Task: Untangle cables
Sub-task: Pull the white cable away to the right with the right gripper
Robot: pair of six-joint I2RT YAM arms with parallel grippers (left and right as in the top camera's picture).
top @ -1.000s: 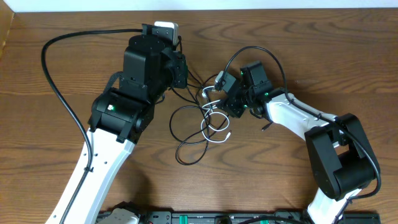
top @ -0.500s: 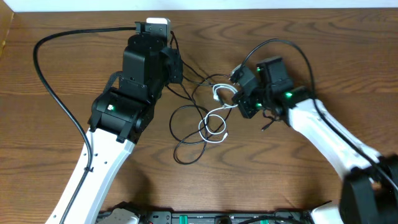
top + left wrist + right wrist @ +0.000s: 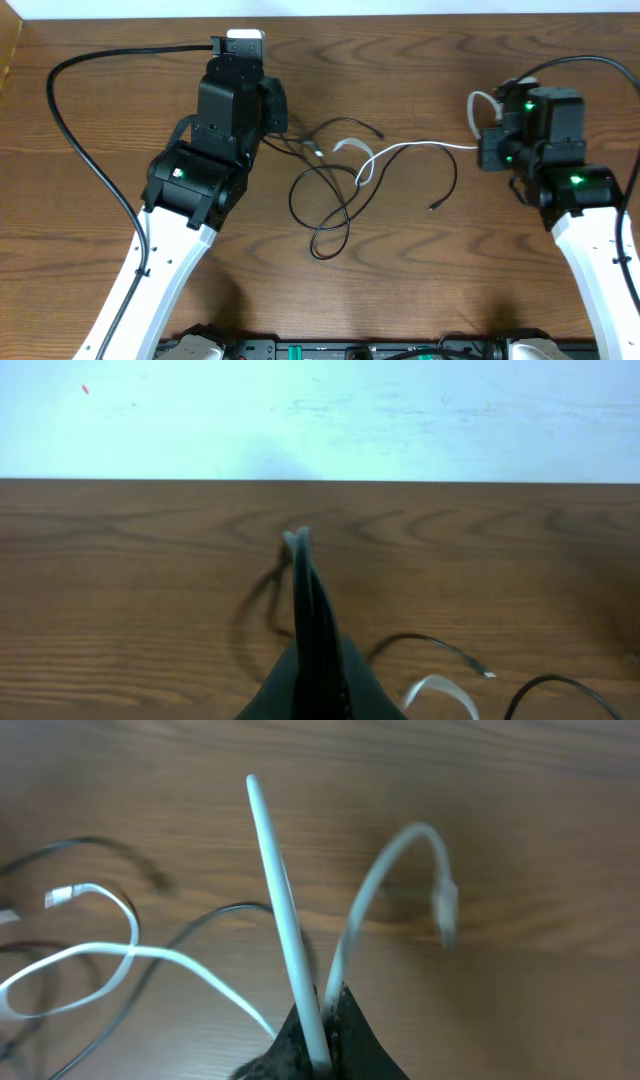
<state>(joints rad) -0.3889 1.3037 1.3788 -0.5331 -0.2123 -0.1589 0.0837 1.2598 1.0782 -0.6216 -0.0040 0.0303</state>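
Several black cables lie looped on the wooden table between the arms. My left gripper is shut on a black cable at the tangle's left; in the left wrist view the closed fingertips have the black cable trailing from them. My right gripper is shut on the white cable, which stretches left to the tangle. In the right wrist view two strands of the white cable rise from the closed gripper, one ending in a plug.
A thick black arm wire curves over the table's left side. A loose black cable end lies right of the tangle. The table's back edge meets a white wall just beyond the left gripper.
My right gripper has moved far to the right with the white cable, pulling it out of the tangle and stretching it. The black loops shifted a little; the left gripper edged back-left.
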